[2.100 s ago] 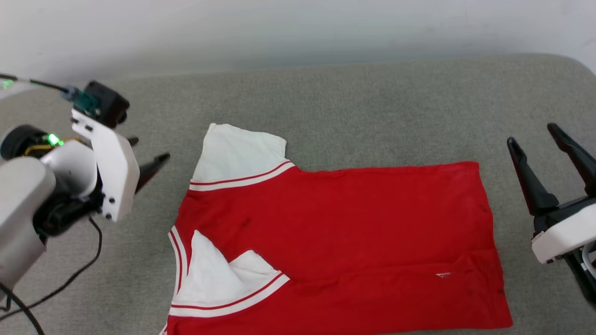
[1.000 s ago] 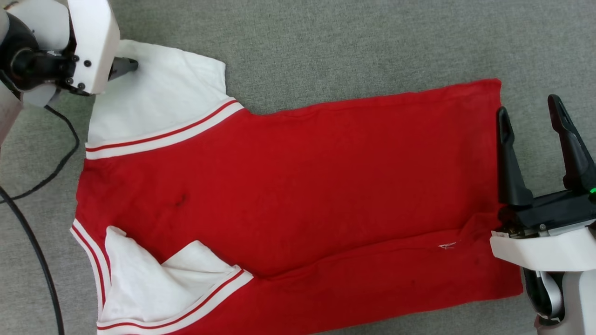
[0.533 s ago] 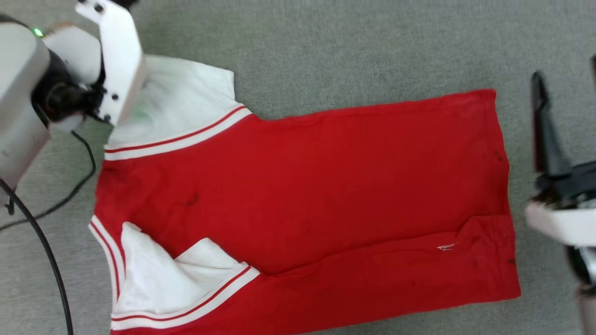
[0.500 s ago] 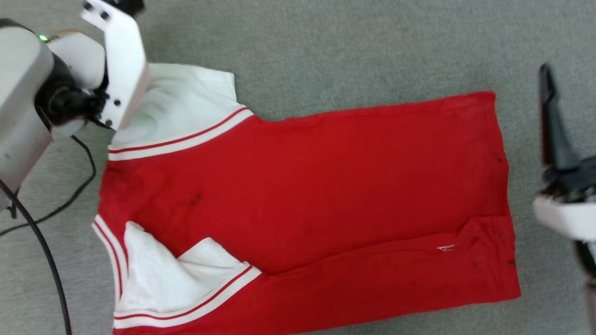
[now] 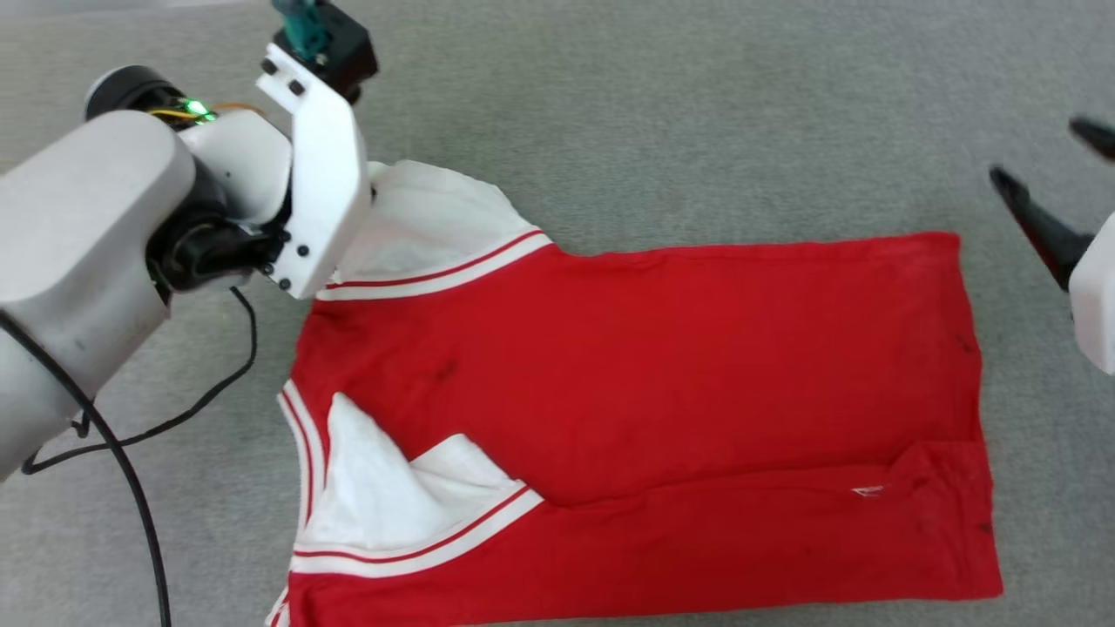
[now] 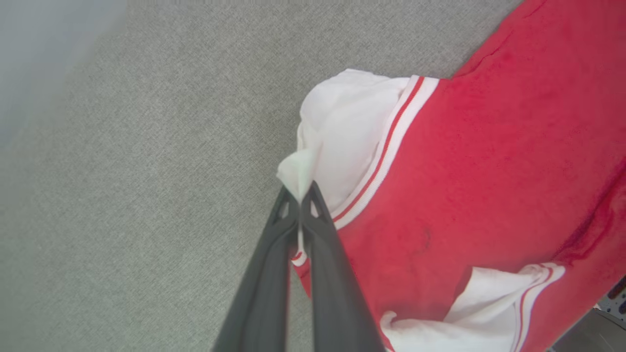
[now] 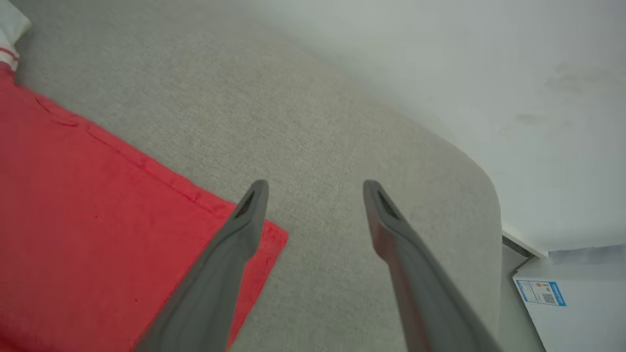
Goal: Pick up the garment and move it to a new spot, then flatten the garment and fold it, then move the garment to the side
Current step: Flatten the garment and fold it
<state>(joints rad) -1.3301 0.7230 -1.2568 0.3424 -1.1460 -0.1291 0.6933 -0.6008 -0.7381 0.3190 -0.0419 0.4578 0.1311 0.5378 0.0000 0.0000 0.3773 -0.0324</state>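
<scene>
The red jersey-style T-shirt (image 5: 662, 374) with white sleeves and striped trim lies flat on grey woven fabric (image 5: 697, 131), collar end toward nine o'clock. Its ten-o'clock sleeve (image 5: 427, 218) bunches, pinched in the closed left gripper (image 6: 299, 193). The right gripper (image 7: 315, 188) gapes wide near the two-o'clock hem corner (image 7: 271, 237). The head view's lower edge crops the shirt.

The garment (image 5: 662, 366) is soft matt knit cloth, the grey surface (image 5: 697, 104) beneath a rough woven fabric
</scene>
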